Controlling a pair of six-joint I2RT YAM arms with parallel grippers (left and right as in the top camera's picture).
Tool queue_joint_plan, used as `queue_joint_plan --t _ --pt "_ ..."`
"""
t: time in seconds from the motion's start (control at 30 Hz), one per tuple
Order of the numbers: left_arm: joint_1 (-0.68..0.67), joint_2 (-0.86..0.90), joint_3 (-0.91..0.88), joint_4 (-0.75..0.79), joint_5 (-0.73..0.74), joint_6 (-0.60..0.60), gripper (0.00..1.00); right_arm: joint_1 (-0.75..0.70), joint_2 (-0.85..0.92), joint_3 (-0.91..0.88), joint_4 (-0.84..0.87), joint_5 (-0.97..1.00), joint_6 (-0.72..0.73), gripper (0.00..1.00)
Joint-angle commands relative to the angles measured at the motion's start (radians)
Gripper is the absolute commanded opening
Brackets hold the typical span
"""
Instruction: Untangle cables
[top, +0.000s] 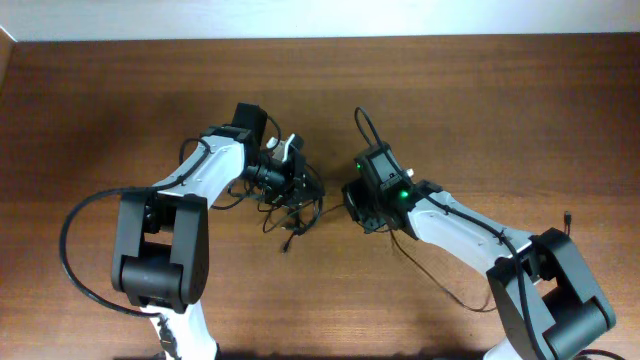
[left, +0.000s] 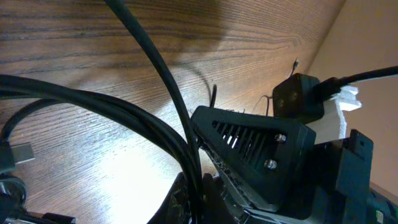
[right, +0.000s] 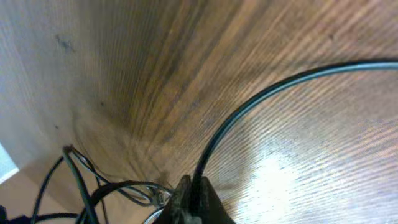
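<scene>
The cables lie as a tangle of thin black cords on the wooden table, between the two grippers. My left gripper sits at the tangle's upper left. In the left wrist view its jaws are shut on black cable strands. My right gripper is just right of the tangle. Its jaws are shut on one black cable that arcs away to the upper right. That strand shows overhead running from under the right gripper to the lower right. More tangled strands lie left of the right jaws.
A silvery plug end lies at the left of the left wrist view. A thin strand with a small plug lies by the right arm's base. The right wrist body is close in front of the left gripper.
</scene>
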Motion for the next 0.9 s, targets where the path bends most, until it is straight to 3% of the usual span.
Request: queue_joint_plan --t 0.0,0.07,0.13,0.3,0.4,0.53,0.6,0.63,0.67,0.7,0.87 --pt "-0.001 0.014 0.010 -0.001 0.017 -0.010 0.00 0.004 0.000 0.000 -0.009 0.036 -0.114 0.04" --pt "-0.001 0.014 0.010 -0.001 0.008 -0.009 0.00 0.003 -0.002 0.000 -0.035 0.036 -0.154 0.04" --pt "-0.001 0.014 0.010 0.000 0.006 -0.009 0.00 -0.003 -0.027 0.004 -0.043 0.050 -0.281 0.04" --pt "0.002 0.014 0.010 0.000 0.006 -0.009 0.00 -0.090 -0.224 0.022 -0.214 0.051 -0.417 0.04" --pt "0.002 0.014 0.010 0.000 0.006 -0.009 0.00 -0.126 -0.320 0.022 -0.349 0.097 -0.482 0.04" --pt "0.002 0.014 0.010 0.003 -0.003 -0.010 0.03 -0.148 -0.418 0.023 -0.387 0.070 -0.534 0.04" --pt "0.002 0.014 0.010 0.024 -0.025 -0.010 0.36 -0.148 -0.460 0.023 -0.384 0.060 -0.533 0.04" --pt "0.002 0.014 0.010 0.033 -0.048 -0.010 0.76 -0.148 -0.496 0.023 -0.383 0.048 -0.533 0.04" --pt "0.002 0.014 0.010 0.033 -0.062 -0.010 0.94 -0.148 -0.508 0.023 -0.383 0.037 -0.533 0.04" --pt "0.002 0.014 0.010 0.037 -0.070 -0.010 0.99 -0.148 -0.511 0.023 -0.384 0.016 -0.534 0.04" --pt "0.001 0.014 0.010 0.040 -0.200 0.026 0.99 -0.144 -0.500 0.023 -0.492 -0.005 -0.536 0.04"
